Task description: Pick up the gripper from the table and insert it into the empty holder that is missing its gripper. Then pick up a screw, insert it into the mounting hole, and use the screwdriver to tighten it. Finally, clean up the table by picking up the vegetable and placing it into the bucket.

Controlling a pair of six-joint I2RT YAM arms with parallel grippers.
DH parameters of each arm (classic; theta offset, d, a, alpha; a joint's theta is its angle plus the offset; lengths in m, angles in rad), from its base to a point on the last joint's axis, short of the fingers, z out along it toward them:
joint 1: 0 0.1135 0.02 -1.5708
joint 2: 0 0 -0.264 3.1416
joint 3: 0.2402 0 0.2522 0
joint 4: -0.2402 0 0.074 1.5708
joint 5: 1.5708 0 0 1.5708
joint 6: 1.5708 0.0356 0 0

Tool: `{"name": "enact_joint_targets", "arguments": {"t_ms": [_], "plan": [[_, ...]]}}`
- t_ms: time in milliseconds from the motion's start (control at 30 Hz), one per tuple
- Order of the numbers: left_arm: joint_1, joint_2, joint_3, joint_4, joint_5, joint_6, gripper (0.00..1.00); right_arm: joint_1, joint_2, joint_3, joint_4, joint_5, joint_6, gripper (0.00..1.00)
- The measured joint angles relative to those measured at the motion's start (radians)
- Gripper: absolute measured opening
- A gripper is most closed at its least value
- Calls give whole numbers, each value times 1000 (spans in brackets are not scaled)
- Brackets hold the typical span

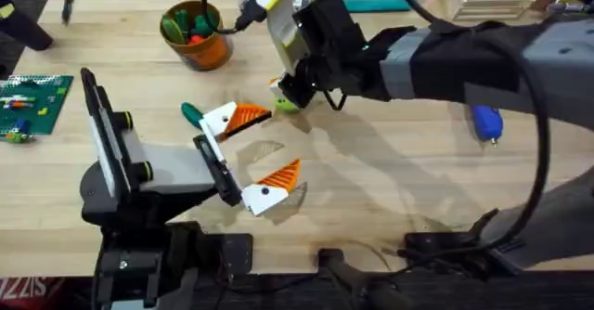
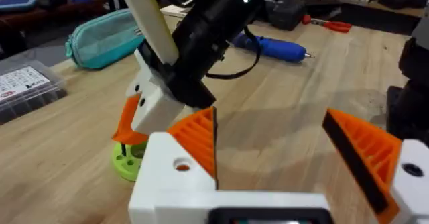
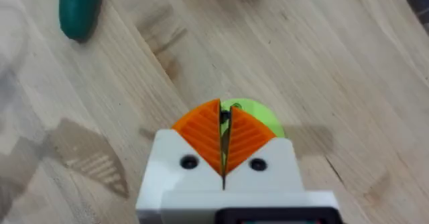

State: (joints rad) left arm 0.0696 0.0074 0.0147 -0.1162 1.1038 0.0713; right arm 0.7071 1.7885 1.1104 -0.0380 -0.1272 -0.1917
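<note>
My right claw [image 3: 223,147] has its two orange ribbed pads [image 3: 201,133] pressed together, and a small dark thing is nipped at their tips; I cannot tell what it is. Right under those tips lies the bright green holed disc [image 3: 258,117], flat on the worktop [image 3: 315,63]. From above, this claw [image 1: 286,95] reaches across the middle and hangs tilted over the disc [image 1: 286,105].

The vegetable [image 1: 191,114], dark green and oblong, lies on the wood just beside the far white holder [image 1: 217,122] of my left claw [image 1: 262,146], between the claw and the bucket. My right wrist view shows it [image 3: 81,8] lying well apart from the disc.

My left claw stands wide apart, holding nothing, an orange fingertip on each white block: one near the vegetable [image 1: 247,115], one nearer my base [image 1: 281,174]. In my left wrist view both pads face each other across open wood [image 2: 199,140], [image 2: 365,153], with the right claw [image 2: 137,120] and the disc [image 2: 127,160] beyond them.

The bucket [image 1: 210,52] stands upright at the far side of the worktop, with green and red pieces inside. The screwdriver [image 1: 486,122] lies far off to the right; my left wrist view shows it [image 2: 271,47] flat on the wood, its metal tip pointing away from the teal pouch [image 2: 104,39].
</note>
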Motion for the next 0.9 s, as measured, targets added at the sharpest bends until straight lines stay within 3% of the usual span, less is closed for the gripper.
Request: {"name": "enact_joint_targets", "arguments": {"t_ms": [267, 433, 667, 900], "plan": [[0, 0, 0, 0, 0, 0, 977, 0, -25, 42, -101, 7, -4, 4], [0, 0, 0, 0, 0, 0, 977, 0, -50, 164, -243, 19, -27, 4], [0, 0, 0, 0, 0, 0, 977, 5, -138, 260, -307, 23, -33, 4], [0, 0, 0, 0, 0, 0, 976, 116, -302, 268, -371, 26, -21, 4]]}}
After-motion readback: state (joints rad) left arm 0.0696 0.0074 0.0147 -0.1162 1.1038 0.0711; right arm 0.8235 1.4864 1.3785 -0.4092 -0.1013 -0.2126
